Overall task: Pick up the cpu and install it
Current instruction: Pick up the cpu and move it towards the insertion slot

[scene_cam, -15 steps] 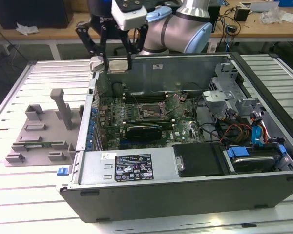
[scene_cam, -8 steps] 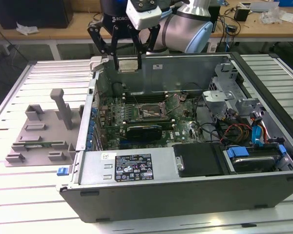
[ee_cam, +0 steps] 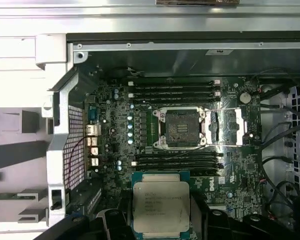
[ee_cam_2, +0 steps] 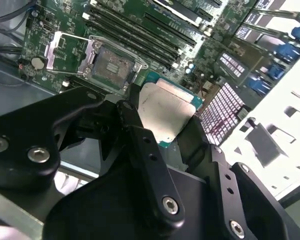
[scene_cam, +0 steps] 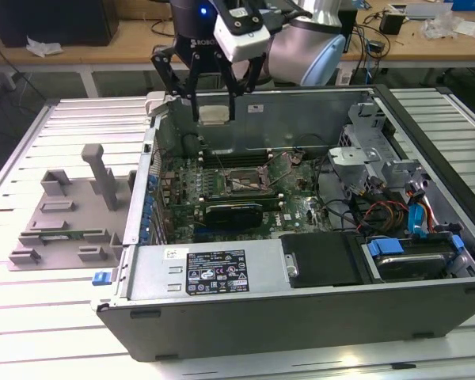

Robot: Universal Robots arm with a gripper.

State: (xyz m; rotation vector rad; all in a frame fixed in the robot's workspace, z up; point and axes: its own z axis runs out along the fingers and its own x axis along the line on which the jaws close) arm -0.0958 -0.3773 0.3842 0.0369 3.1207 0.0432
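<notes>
— One q first: where was the cpu?
— Up in the air, pinched in the gripper. In the exterior view it hung over the far wall of the computer case, toward the exterior view's left, well above the motherboard.
— Fingers?
— Closed about halfway on the chip, one black finger on each of two opposite edges. Metal lid faced the first wrist cam, green edge showing around it.
— Level or tilted?
— Looked approx. flat in the first wrist view; couldn't say more than that.
— And the socket?
— Open. Its metal frame was swung out to one side and the contact field lay exposed. In the first wrist view a bank of black memory slots lay between socket and chip, so they were apart, not touching.
— Second wrist view?
— Same story: chip clamped between the black links, socket beyond it on the board.
— Anything else around?
— Grey fixture tray sat on the slatted table beside the case, on the exterior view's left. Inside the case, the power supply w/ a label ran along the near wall, cables and a blue-tabbed drive at the exterior view's right.
</notes>
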